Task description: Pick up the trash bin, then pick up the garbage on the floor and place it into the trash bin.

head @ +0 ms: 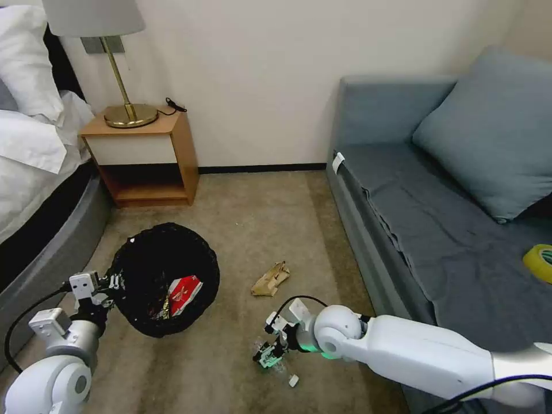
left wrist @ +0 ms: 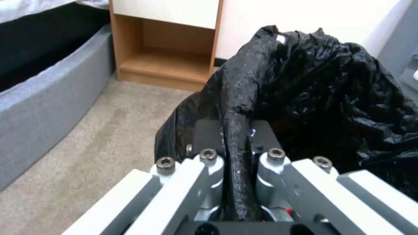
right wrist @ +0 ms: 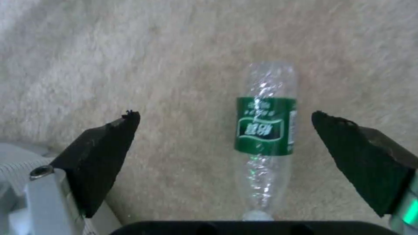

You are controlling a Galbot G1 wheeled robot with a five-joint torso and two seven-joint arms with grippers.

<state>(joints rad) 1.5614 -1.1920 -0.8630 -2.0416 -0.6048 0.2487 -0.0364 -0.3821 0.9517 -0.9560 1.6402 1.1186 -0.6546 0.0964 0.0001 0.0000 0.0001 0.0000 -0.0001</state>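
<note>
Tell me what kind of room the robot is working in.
Most likely a hotel room or bedroom: a bed with white pillows, a wooden nightstand carrying a brass lamp, and a grey sofa along the carpeted floor.

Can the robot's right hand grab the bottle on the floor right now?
Probably yes. The right hand is open just above the bottle, which lies between its fingers on the bare carpet, with nothing in the way.

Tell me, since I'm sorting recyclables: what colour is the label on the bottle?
Green with white lettering, on the clear bottle lying on the carpet; clearest in the right wrist view.
</note>
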